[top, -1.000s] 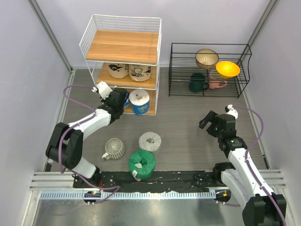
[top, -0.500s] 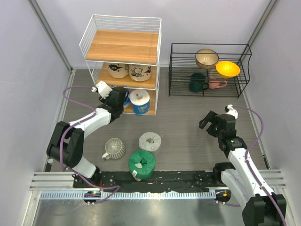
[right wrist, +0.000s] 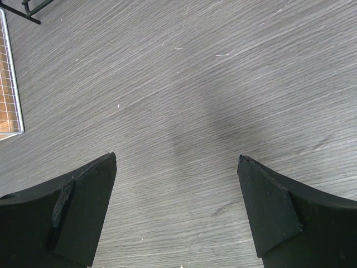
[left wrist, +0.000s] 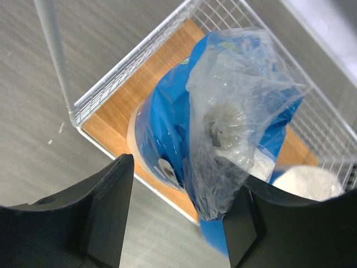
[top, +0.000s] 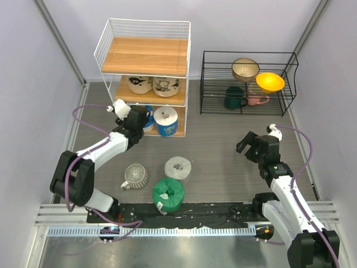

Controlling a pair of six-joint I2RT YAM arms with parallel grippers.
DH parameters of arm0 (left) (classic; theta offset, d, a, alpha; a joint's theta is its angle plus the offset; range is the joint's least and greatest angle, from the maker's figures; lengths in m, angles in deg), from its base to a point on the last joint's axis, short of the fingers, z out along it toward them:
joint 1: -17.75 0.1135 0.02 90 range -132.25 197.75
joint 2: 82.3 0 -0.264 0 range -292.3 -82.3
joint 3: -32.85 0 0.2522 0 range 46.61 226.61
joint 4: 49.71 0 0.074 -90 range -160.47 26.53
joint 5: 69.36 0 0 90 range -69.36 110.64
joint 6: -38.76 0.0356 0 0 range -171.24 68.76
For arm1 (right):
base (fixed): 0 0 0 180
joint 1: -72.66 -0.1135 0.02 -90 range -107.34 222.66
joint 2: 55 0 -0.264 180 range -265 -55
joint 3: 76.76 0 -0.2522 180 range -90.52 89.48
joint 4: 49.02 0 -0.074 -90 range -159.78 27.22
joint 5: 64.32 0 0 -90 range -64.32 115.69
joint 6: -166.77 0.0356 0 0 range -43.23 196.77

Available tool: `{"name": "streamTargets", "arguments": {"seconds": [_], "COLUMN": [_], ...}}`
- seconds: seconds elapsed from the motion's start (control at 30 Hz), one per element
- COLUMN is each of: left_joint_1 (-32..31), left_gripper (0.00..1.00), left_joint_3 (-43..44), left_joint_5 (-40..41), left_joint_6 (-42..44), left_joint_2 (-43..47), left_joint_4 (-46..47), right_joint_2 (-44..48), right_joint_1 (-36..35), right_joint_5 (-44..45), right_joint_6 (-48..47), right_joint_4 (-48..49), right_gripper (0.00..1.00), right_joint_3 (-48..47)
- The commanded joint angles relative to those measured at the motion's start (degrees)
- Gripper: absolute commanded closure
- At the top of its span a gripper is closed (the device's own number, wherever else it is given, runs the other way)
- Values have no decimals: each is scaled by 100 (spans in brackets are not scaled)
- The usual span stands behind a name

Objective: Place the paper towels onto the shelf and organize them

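The white wire shelf (top: pixel 145 56) holds two tan printed paper towels (top: pixel 140 83) (top: pixel 165 85) on its middle board. On the bottom board (left wrist: pixel 120 106) stand a white-blue roll (top: pixel 165 120) and a blue-wrapped roll (left wrist: pixel 167 128), partly hidden behind my left gripper (top: pixel 139 118). That gripper (left wrist: pixel 184 178) is open at the shelf's front edge, and the roll's crinkled wrapper tail hangs between its fingers, close to the right one. A grey roll (top: pixel 178 167) and a green roll (top: pixel 168 192) sit on the table. My right gripper (top: pixel 245 142) hangs open over bare table (right wrist: pixel 177 162).
A ribbed pale mug (top: pixel 135 176) lies left of the grey roll. A low black wire rack (top: pixel 248 84) at the back right holds bowls and mugs. A shelf corner (right wrist: pixel 11 84) shows at the left of the right wrist view.
My left gripper has opened and let go of the blue-wrapped roll on the bottom board. The right arm has not moved.
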Motion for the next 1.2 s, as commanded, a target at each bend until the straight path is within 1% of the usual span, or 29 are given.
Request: {"name": "streamTargets", "arguments": {"seconds": [0.0,0.13,0.23,0.27,0.33,0.47,0.57,0.7,0.73,0.83,0.87,0.97,1.17], "left_joint_1": [19,19,19,19,10,19,19,27,19,19,19,19,1], "left_gripper": [36,34,29,27,25,19,16,13,8,2,0,0,0], "left_joint_3": [-200,-323,-507,-586,-666,-823,-1025,-1123,-1140,-1438,-1692,-2106,-2195], "left_joint_5": [246,307,360,360,334,89,-96,-342,-404,-536,-554,-493,-396], "left_joint_6": [-75,92,277,312,444,488,436,339,321,119,76,-39,84], "left_joint_2": [970,1575,1875,1911,1973,1929,1841,1569,1542,1621,1656,1753,2007], "left_joint_4": [136,-136,-128,-110,47,250,759,1102,1190,1769,2232,2902,2992], "right_joint_2": [-1,7,25,33,60,69,104,104,104,77,69,16,-2], "right_joint_1": [-25,-34,-25,-34,-25,-34,-25,-25,-34,-25,-34,-25,-25], "right_joint_5": [43,34,17,16,-1,-10,-10,-10,-10,-1,-10,-36,-54], "right_joint_6": [-27,-26,-27,-18,-27,-18,-18,-18,-27,-27,-35,-36,-62], "right_joint_4": [238,238,230,230,230,230,230,212,221,204,221,230,256], "right_gripper": [4,4,4,4,4,4,4,4,4,4,4,4,4], "right_joint_3": [-66,-75,-66,-66,-66,-57,-57,-66,-66,-66,-66,-66,-75]}}
